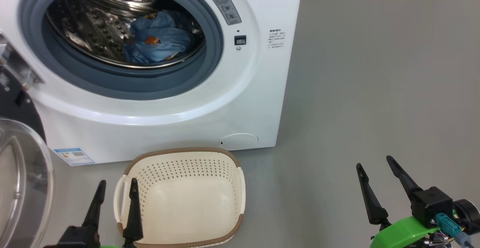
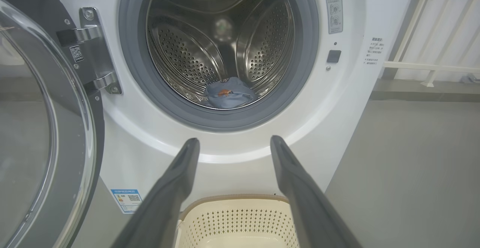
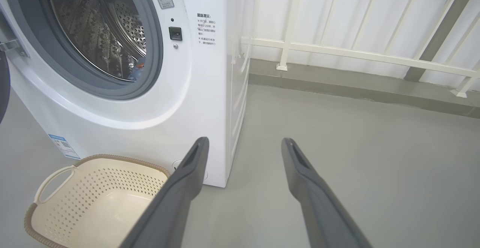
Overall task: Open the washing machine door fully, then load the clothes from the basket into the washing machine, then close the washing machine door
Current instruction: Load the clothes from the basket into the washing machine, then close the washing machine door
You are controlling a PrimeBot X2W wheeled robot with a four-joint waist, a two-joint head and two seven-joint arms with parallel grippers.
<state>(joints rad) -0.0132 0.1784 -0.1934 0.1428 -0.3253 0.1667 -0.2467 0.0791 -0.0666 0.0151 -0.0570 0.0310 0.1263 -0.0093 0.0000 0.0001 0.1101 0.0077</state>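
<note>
Two pincers rise from the head view's bottom edge. The left pincer at 7 o'clock has its fingers apart, pointing to 12, seen either side of the basket's left handle. The right pincer at 4 o'clock is spread, tilted toward 11. The clothes lie bunched in the washing machine drum at 11, with no clear long axis. The washing machine door stands swung wide at 9.

Left wrist view: the open pincer points at the drum mouth, with the clothes at 12.

Right wrist view: the open pincer hangs over the floor, with the basket at 8.
</note>
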